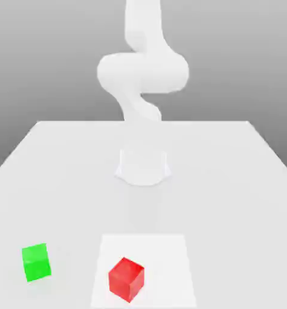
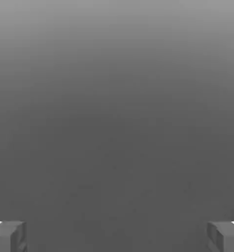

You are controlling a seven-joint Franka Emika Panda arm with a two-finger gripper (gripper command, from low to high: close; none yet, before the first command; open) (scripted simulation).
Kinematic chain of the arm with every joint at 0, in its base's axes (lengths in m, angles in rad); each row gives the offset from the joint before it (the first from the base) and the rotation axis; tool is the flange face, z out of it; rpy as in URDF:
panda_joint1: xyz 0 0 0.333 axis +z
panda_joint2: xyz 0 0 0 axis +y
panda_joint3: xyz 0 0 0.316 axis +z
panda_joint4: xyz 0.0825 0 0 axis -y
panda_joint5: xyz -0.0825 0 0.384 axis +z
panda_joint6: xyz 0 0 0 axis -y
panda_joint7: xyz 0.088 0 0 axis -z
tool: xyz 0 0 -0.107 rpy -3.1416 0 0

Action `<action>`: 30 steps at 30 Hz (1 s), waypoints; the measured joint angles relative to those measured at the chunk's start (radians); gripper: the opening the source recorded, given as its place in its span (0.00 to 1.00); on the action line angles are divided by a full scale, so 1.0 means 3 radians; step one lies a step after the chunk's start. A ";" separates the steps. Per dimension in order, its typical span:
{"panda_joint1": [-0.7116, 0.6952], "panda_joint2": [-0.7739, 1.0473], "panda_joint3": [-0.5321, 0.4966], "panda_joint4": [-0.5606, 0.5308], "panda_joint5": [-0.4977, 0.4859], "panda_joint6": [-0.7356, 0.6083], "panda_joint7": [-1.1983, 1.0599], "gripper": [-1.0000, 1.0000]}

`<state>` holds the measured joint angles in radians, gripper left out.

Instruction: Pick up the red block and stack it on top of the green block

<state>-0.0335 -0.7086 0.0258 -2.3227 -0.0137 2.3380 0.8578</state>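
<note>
With the fingers (image 2: 117,237) spread wide, approach the red block (image 1: 127,279), which appears to lie on the arm's far side from its base (image 1: 142,169).

In the exterior view I'm getting a bright, washed-out feed: the white arm (image 1: 144,72) and the pale tabletop (image 1: 212,199) are so evenly lit that the arm's lower part melts into it. The backdrop (image 1: 230,84) fades from light grey at twelve o'clock to darker grey lower down. On the red block (image 1: 127,279), toward six o'clock, and the green block (image 1: 36,262), toward seven, faces differ slightly in shade; I can't tell where the light comes from. My hand view is dim, a smooth grey gradient with faint banding.
</note>
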 joint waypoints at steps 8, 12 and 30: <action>-0.0301 0.0992 0.0215 -0.0245 -0.0176 0.0409 0.0645 0.50; -0.0402 0.1478 0.0268 -0.0364 -0.0257 0.0608 0.0957 0.50; -0.0430 0.3493 0.0166 -0.0643 -0.0249 0.1717 0.1727 0.00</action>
<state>-0.1626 0.3393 0.0758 -2.5155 -0.0883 2.8532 1.3759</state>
